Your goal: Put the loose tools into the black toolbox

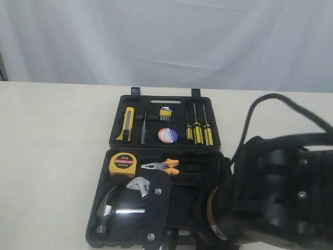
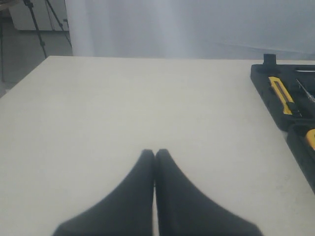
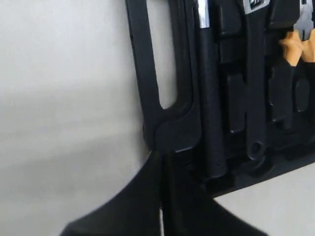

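Note:
The black toolbox [image 1: 115,136] lies open on the table. Its far half holds the yellow-and-black utility knife [image 1: 126,124] and the dark tape roll [image 1: 168,135]. In the near half lie the yellow tape measure [image 1: 124,162] and the orange-handled pliers [image 1: 162,166]. My right gripper [image 3: 161,155] is shut, its tips in the air well above the toolbox [image 3: 142,73] rim at one end of the slot handle [image 3: 160,59]. My left gripper [image 2: 155,152] is shut over bare table, well apart from the toolbox [image 2: 261,78]. The utility knife [image 2: 281,94] shows beyond it.
A steel hammer [image 1: 112,205] and wrench [image 1: 139,186] sit in the near half, three yellow-handled screwdrivers [image 1: 197,130] in the far half. My right arm [image 1: 281,198] fills the lower right and covers that half's right side. A white curtain hangs behind the table.

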`<control>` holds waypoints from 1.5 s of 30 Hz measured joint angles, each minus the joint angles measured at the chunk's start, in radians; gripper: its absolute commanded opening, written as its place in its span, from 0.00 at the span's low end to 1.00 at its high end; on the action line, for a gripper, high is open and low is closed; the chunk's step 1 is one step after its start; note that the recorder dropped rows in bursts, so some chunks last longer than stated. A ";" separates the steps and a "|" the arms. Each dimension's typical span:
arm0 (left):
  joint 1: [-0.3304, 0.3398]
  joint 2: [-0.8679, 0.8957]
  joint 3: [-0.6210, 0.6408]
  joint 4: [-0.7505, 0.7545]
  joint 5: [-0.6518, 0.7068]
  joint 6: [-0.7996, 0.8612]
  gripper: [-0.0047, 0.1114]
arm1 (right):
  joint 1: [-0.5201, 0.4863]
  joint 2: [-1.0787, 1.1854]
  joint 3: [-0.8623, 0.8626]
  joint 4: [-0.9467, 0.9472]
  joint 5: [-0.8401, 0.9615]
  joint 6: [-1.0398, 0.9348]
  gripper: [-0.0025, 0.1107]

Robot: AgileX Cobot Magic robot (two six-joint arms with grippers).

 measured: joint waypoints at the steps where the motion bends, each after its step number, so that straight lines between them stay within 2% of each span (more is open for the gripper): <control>1: 0.000 0.000 0.000 0.000 0.000 0.000 0.04 | 0.002 0.015 0.000 -0.001 -0.022 0.013 0.02; 7: 0.000 0.000 0.000 0.000 0.000 0.000 0.04 | 0.004 0.024 -0.023 0.003 -0.098 0.032 0.04; 12: 0.000 0.000 0.000 0.000 0.000 0.000 0.04 | 0.004 0.024 -0.023 0.064 -0.152 0.015 0.44; 13: 0.000 0.000 0.000 0.000 0.000 0.000 0.04 | 0.004 0.024 -0.023 0.074 -0.170 0.010 0.45; 38: 0.000 0.000 0.000 0.000 0.000 0.000 0.04 | 0.004 0.271 -0.025 0.074 -0.292 -0.017 0.45; 45: 0.000 0.000 0.000 0.000 0.000 0.000 0.04 | 0.004 0.309 -0.030 0.017 -0.320 -0.006 0.45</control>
